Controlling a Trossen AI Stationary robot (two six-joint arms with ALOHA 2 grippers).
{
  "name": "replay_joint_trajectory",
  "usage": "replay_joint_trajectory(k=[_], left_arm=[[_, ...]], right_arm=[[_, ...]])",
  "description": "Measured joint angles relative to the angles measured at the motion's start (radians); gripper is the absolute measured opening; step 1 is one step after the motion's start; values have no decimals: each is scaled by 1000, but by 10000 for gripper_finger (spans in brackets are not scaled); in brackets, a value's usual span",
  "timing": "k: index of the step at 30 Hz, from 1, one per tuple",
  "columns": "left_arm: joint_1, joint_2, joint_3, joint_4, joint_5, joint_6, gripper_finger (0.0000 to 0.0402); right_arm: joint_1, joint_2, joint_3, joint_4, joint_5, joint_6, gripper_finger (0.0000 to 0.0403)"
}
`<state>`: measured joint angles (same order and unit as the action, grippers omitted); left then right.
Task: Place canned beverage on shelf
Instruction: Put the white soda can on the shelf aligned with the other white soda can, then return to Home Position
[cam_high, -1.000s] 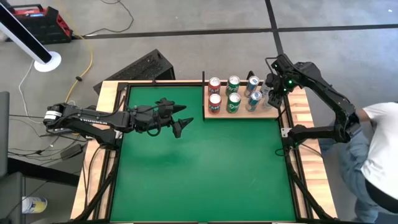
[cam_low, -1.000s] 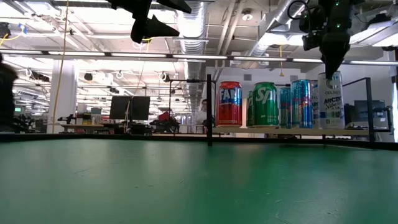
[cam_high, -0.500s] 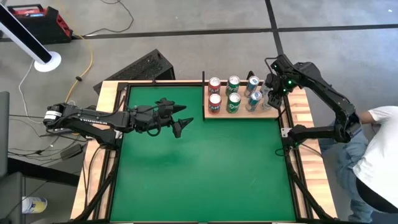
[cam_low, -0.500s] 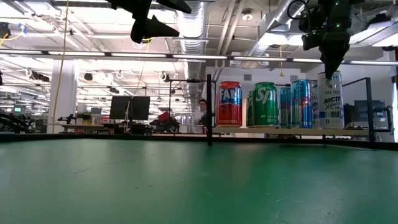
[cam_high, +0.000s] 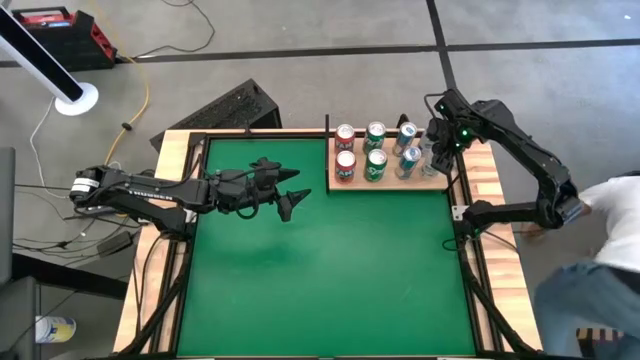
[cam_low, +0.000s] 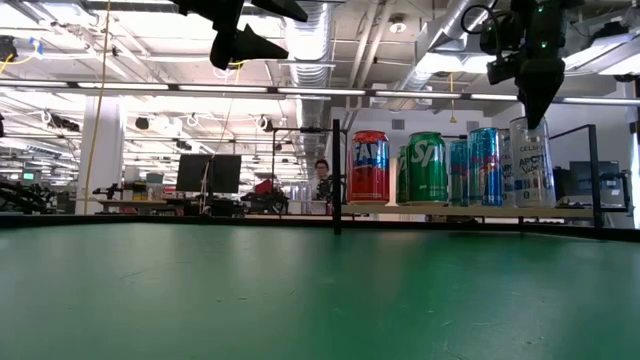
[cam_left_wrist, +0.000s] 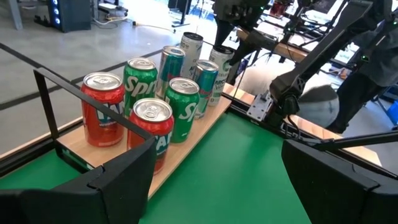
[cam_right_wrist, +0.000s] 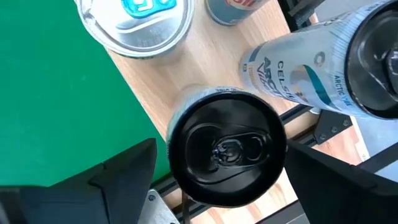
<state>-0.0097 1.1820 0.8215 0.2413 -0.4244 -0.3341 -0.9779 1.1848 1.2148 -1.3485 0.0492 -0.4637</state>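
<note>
From above, cans stand in rows on the shelf (cam_high: 390, 178); the right gripper (cam_high: 432, 150) hovers at the shelf's far-right end. At table height, its fingers spread above the white can (cam_low: 530, 163). The left gripper (cam_high: 290, 190), wide open, idles left of the shelf.

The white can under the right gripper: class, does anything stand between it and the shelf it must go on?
Nothing visible does. The white can already stands upright on the shelf, at its end past the blue cans. The right gripper hangs open just above it.
</note>
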Motion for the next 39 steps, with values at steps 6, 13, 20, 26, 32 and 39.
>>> replay_joint_trajectory(k=[6,13,20,26,32,39], left_arm=[[0,0,0,0,0,11,331],[0,0,0,-1,0,15,331],[0,0,0,-1,0,16,331],[0,0,0,-1,0,16,331],[0,0,0,0,0,16,331],[0,0,0,0,0,16,331]], right_arm=[[0,0,1,6,7,3,370],[0,0,1,10,32,15,371],[4,-1,2,7,44,21,371],[40,-1,18,-29,106,39,369],[58,-1,92,-50,135,55,362],[79,-2,216,-111,149,82,361]])
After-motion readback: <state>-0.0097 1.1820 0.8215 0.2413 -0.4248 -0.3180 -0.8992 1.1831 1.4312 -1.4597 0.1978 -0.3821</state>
